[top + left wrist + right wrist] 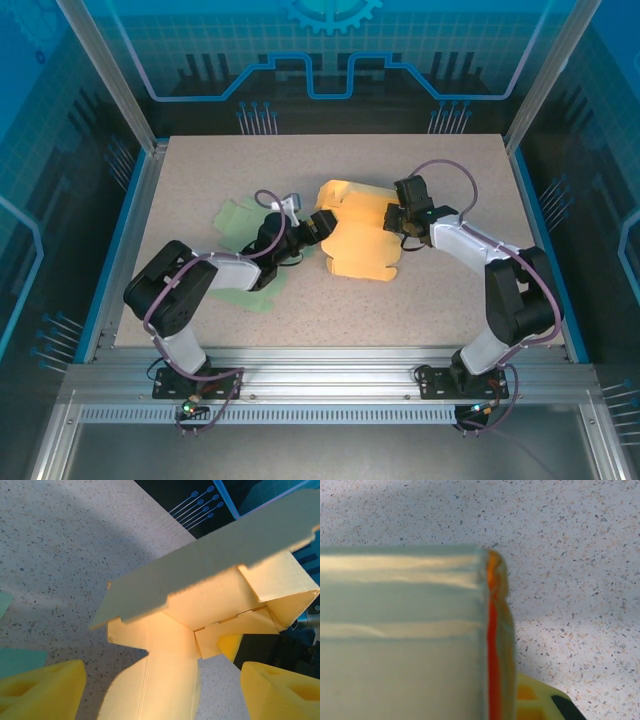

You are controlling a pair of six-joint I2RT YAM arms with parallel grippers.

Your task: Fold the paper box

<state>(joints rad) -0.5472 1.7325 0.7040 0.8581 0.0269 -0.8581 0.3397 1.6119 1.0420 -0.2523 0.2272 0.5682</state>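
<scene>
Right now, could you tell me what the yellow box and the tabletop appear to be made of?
The yellow box looks like thin, matte paperboard: sharp creases, cut tabs, thin edges. The tabletop looks hard, smooth and speckled, likely laminate or a stone-look composite; the look alone cannot settle which.

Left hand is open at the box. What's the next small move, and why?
Probably ease the left hand forward and close it on the flat panel lying between its open fingers. The paper box is only half formed, its lid flap hangs loose above, and the right hand seems to pinch the opposite edge, steadying it.
</scene>
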